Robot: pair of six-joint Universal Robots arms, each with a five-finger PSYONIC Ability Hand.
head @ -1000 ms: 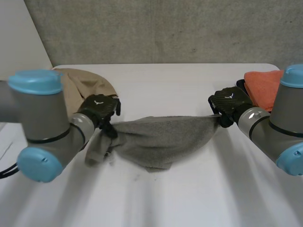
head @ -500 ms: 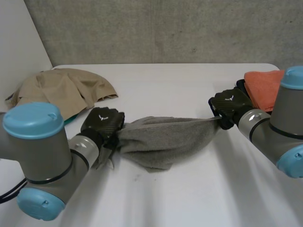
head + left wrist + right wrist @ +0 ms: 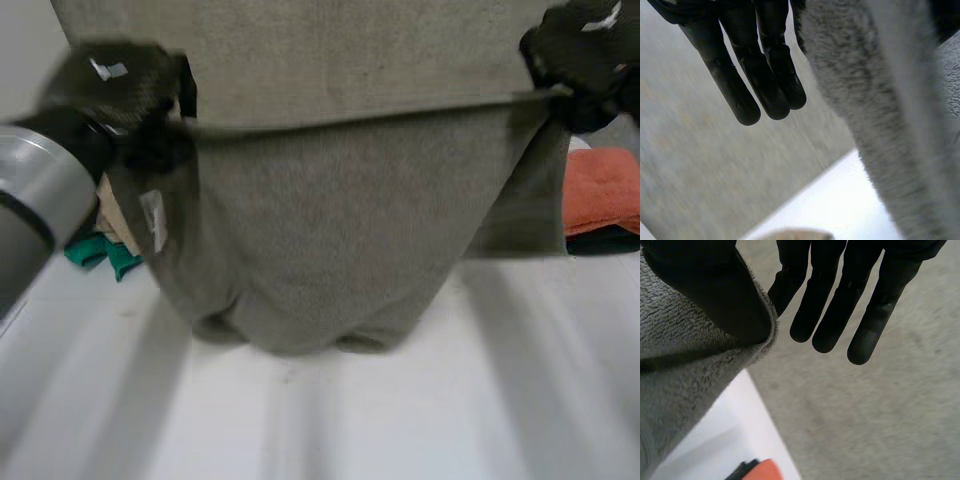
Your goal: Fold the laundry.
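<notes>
Grey towel [image 3: 320, 230] now hoisted high, left hand [image 3: 120, 85], right hand [image 3: 585, 50] pinching corners

Left hand [image 3: 125, 85] and right hand [image 3: 580, 50] have risen; the grey towel [image 3: 320, 220], formerly sagging low, now hangs spread between them over the table [image 3: 400, 430].

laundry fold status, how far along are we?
Done: an orange cloth looks folded at the right of the table. In hand: the grey towel hangs spread between the left hand and right hand, each pinching a top corner. Left: no fold in the towel yet, and a tan cloth waits behind it.
</notes>
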